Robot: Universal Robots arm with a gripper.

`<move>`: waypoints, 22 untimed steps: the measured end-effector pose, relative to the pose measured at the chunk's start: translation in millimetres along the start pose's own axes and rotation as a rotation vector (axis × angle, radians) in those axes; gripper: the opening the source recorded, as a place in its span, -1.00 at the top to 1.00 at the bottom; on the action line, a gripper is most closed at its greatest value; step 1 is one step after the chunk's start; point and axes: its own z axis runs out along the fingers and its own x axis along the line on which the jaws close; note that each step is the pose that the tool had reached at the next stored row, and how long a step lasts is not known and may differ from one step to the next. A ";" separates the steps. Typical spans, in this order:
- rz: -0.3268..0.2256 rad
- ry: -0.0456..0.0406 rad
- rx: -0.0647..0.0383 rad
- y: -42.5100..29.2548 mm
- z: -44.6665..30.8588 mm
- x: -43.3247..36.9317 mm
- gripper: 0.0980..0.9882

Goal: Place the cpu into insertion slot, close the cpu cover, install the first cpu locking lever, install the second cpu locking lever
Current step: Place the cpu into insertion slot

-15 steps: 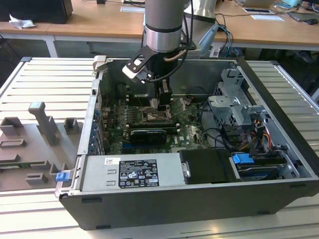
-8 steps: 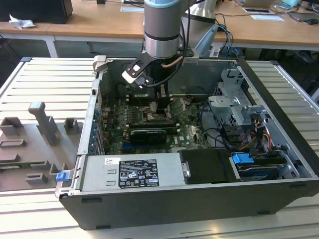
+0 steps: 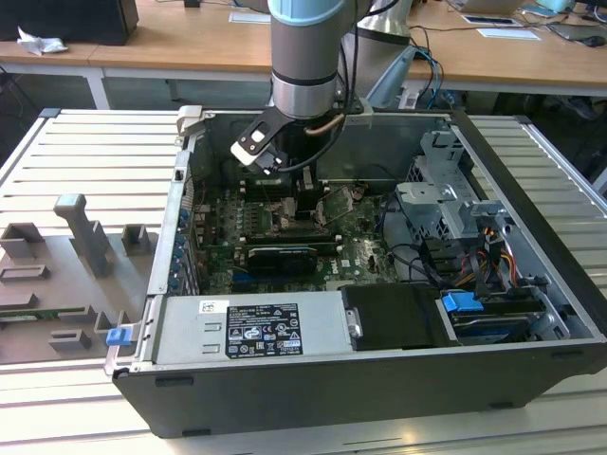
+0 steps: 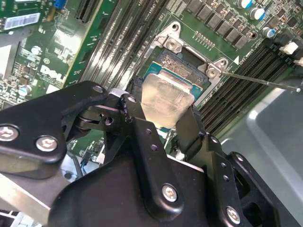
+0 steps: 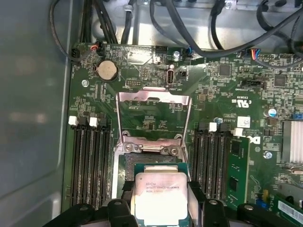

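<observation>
Gripper [image 4: 164, 106] clamped on two opposite edges of the cpu [image 5: 161, 196]: flat square chip, pale silver-beige face, faint print, green rim. Held right over the insertion slot [image 4: 182, 65], contact unclear; cpu cover [image 5: 151, 95] flipped up, open.

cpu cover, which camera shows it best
The first wrist view: the cpu cover is open, its whole frame and cut-out facing the camera. In the second wrist view and the exterior view I cannot pick it out.
</observation>
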 end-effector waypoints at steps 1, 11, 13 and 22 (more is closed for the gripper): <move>0.003 -0.0001 0.000 0.0 0.9 1.0 0.03; 0.029 -0.0012 -0.001 -2.9 16.1 3.8 0.03; 0.046 -0.0019 -0.001 -3.6 17.9 4.2 0.03; 0.063 -0.0025 -0.001 -4.0 25.6 9.0 0.03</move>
